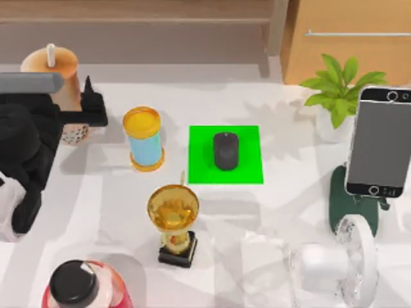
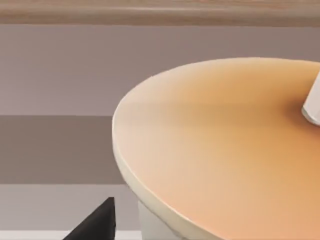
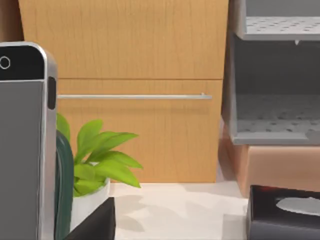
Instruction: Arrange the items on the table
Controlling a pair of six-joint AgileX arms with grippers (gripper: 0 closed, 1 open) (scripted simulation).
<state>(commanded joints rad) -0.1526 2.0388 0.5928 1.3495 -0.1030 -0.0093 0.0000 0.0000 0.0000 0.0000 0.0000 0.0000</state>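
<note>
The tan bubble-tea cup (image 1: 52,72) with its white straw stands at the table's (image 1: 289,212) far left. My left gripper (image 1: 77,97) is open around the cup, one black fingertip (image 1: 88,88) just right of it. The left wrist view shows the cup's lid (image 2: 225,150) close up beside a fingertip (image 2: 102,220). The black mouse (image 1: 225,150) lies on a green mat (image 1: 247,138) at the centre. The smartphone (image 1: 382,138) stands upright on a dark green stand (image 1: 343,205) at the right. The white fan (image 1: 350,260) sits at the front right. My right gripper's open fingertip (image 3: 97,222) shows beside the smartphone (image 3: 20,160).
A blue can with a yellow lid (image 1: 144,138) stands left of the mat. A gold trophy (image 1: 174,221) and a red bottle with a black cap (image 1: 80,285) stand nearer the front. A potted plant (image 1: 337,96) is at the back right, and a black box (image 3: 282,215) lies beyond.
</note>
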